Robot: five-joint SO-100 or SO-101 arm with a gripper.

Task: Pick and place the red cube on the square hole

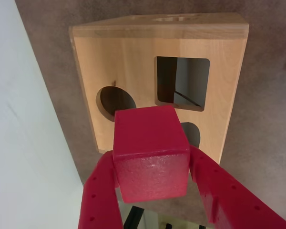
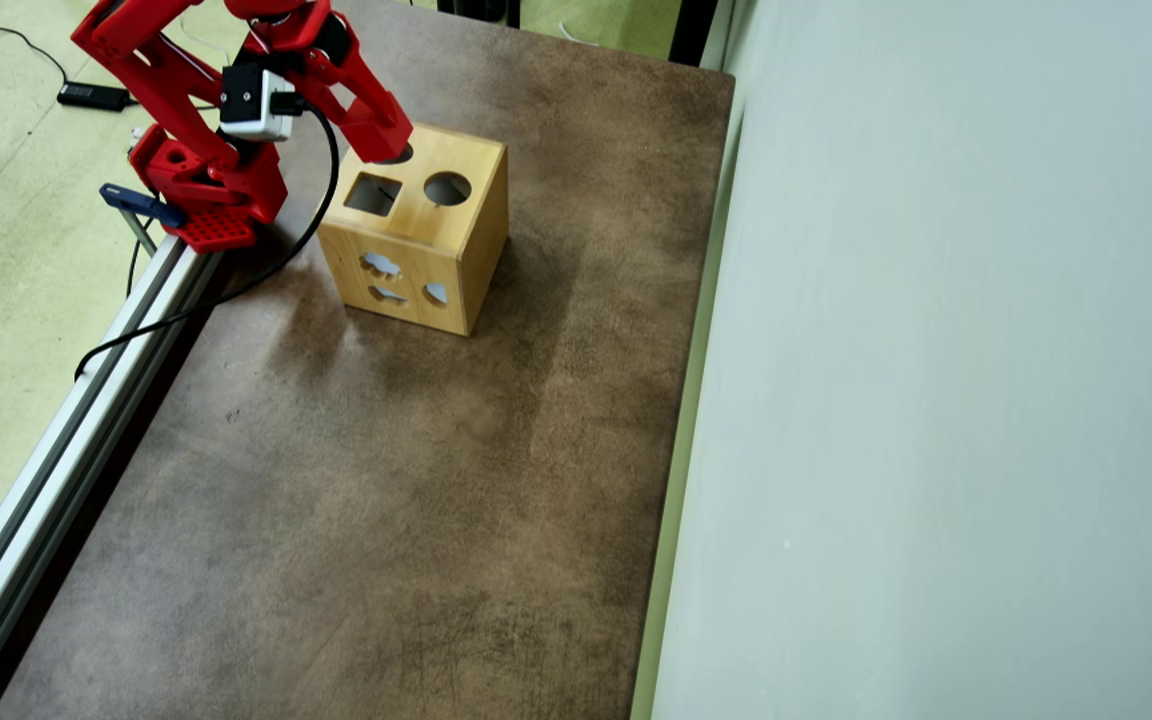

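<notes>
Filling the wrist view, the red cube (image 1: 150,151) sits clamped between both fingers (image 1: 101,195) of the gripper (image 1: 152,179). The overhead view shows the cube and the square hole (image 2: 373,194).

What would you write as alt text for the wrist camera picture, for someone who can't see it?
A red gripper holds a glossy red cube just above the top of a light wooden shape-sorter box. The square hole lies beyond the cube, up and to the right; a round hole sits to the left.
</notes>
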